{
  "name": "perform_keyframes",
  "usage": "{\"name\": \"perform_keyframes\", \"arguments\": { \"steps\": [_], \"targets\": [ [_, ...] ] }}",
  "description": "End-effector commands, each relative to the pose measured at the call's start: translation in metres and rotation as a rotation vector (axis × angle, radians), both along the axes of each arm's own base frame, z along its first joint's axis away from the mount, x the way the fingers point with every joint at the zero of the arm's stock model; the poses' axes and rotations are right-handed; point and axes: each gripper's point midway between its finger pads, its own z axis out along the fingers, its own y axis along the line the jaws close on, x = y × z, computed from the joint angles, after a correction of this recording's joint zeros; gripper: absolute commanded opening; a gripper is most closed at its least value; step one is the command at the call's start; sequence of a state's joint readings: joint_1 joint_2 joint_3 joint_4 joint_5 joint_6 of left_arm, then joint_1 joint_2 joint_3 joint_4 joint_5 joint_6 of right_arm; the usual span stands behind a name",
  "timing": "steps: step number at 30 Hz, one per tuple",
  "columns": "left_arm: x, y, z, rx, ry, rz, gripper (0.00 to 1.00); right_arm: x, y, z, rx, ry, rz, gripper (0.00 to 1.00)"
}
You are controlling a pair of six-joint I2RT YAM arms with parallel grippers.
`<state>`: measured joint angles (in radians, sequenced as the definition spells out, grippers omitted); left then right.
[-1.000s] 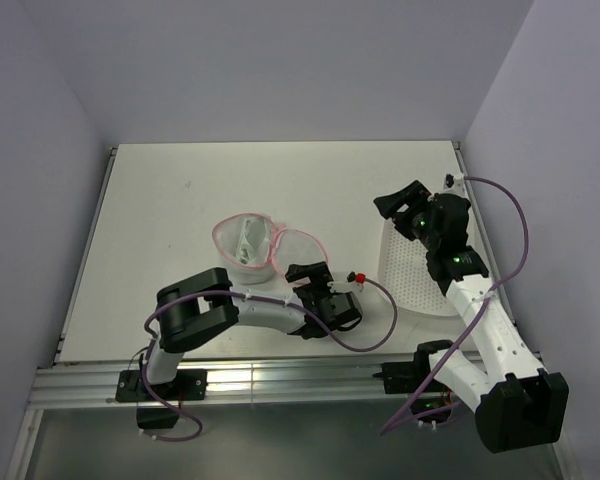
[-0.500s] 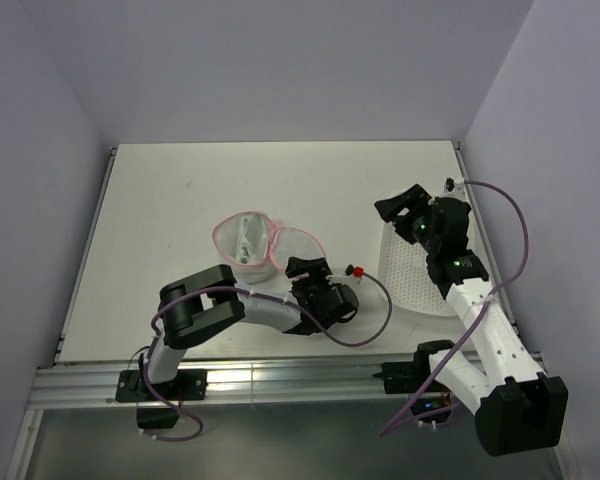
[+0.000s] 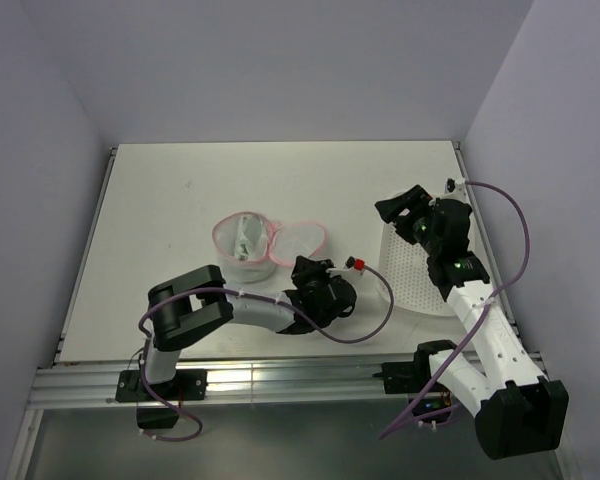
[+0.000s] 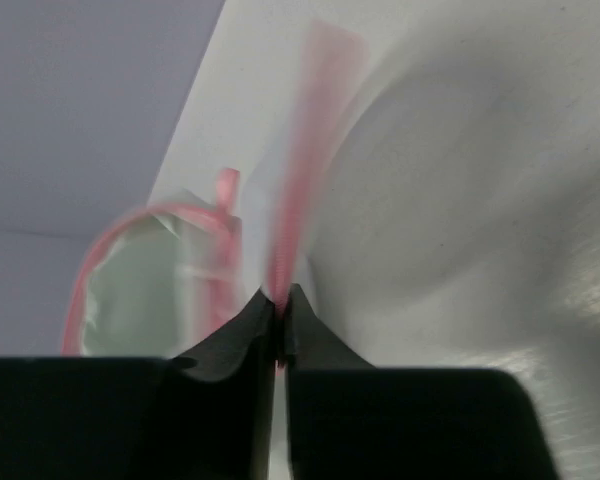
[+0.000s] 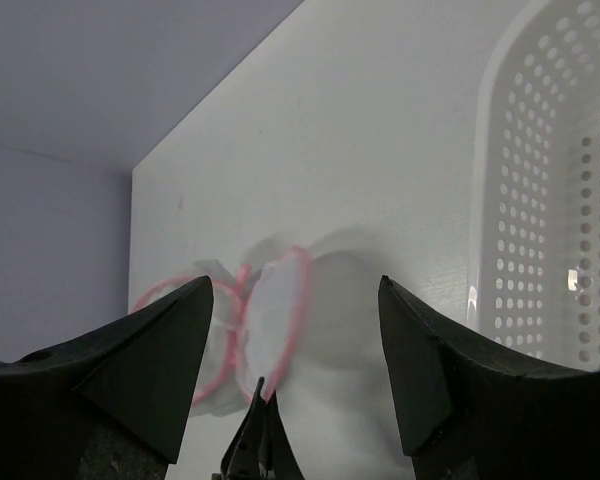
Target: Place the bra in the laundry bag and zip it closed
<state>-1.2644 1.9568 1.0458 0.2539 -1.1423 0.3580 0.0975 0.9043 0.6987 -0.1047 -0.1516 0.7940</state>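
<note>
The bra lies bunched inside the 9 o'clock disc of the laundry bag, which sits unzipped near the middle of the table. The bag's 3 o'clock disc is tipped up off the surface. The left gripper has its fingers pressed together on that disc's pink rim, at about its 6 o'clock edge. At 3 o'clock of the bag, a white perforated basket lies by the table's edge. The right gripper hangs above the basket's 12 o'clock end, fingers spread and holding nothing.
</note>
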Motion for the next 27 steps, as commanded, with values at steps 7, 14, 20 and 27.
{"name": "perform_keyframes", "arguments": {
  "steps": [7,14,20,27],
  "targets": [
    [0.001,-0.014,0.084,-0.352,-0.012,0.053,0.00,-0.002,-0.004,0.016,-0.026,-0.066,0.003,0.74],
    [-0.007,-0.015,0.127,-0.629,0.086,0.068,0.00,-0.003,0.002,0.017,-0.038,-0.064,0.047,0.74],
    [-0.007,0.012,0.148,-0.934,0.230,0.096,0.00,-0.008,0.007,0.007,-0.049,-0.043,0.088,0.74],
    [-0.004,0.045,0.134,-1.256,0.449,0.078,0.00,-0.012,0.051,0.001,-0.034,-0.008,0.222,0.74]
  ]
}}
